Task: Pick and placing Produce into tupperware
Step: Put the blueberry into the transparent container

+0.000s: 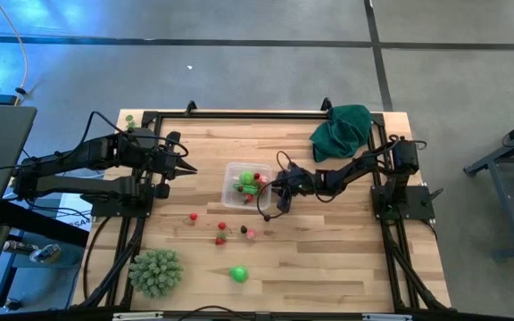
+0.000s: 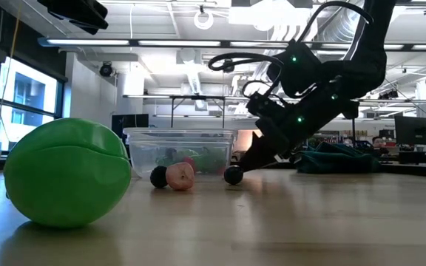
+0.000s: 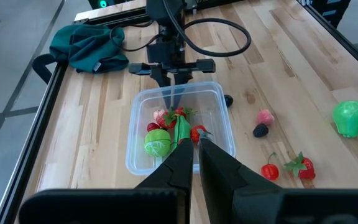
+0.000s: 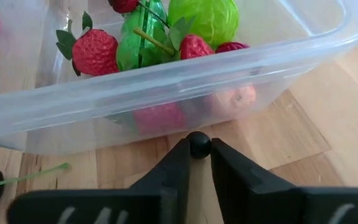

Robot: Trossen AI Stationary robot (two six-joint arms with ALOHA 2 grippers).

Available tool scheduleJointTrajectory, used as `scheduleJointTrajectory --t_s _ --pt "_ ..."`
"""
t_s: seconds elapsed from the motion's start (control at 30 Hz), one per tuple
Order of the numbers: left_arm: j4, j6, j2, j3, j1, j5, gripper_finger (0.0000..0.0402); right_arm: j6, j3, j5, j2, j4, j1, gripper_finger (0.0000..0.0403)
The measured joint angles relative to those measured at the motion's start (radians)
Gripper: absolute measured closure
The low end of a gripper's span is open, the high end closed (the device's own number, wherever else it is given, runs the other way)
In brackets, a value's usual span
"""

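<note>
I had the right claw [image 4: 199, 148] low at the tupperware [image 1: 246, 185], its fingers nearly closed around a small dark berry [image 4: 199, 144] just outside the clear wall. The left claw [image 1: 186, 168] waited shut, well to the left of the box. The tabletop [image 1: 328, 259] was pale wood planks, with an open workshop room behind it. Inside the box lay strawberries [image 4: 94, 51] and green pieces; loose on the boards were a green fruit [image 1: 238, 274], a pink piece [image 2: 180, 176] and more red ones.

Grey floor [image 1: 239, 80], left-side windows [image 2: 21, 103]
</note>
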Motion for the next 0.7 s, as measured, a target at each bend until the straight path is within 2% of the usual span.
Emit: scheduleJointTrajectory --t_s 0.3,0.7 --pt "0.0 0.0 0.0 0.0 0.0 0.0 0.0383 -0.007 0.0 0.027 0.001 -0.009 0.001 0.0276" --pt "0.0 0.0 0.0 0.0 0.0 0.0 0.0383 -0.033 0.007 0.051 0.034 0.029 0.012 0.0269"
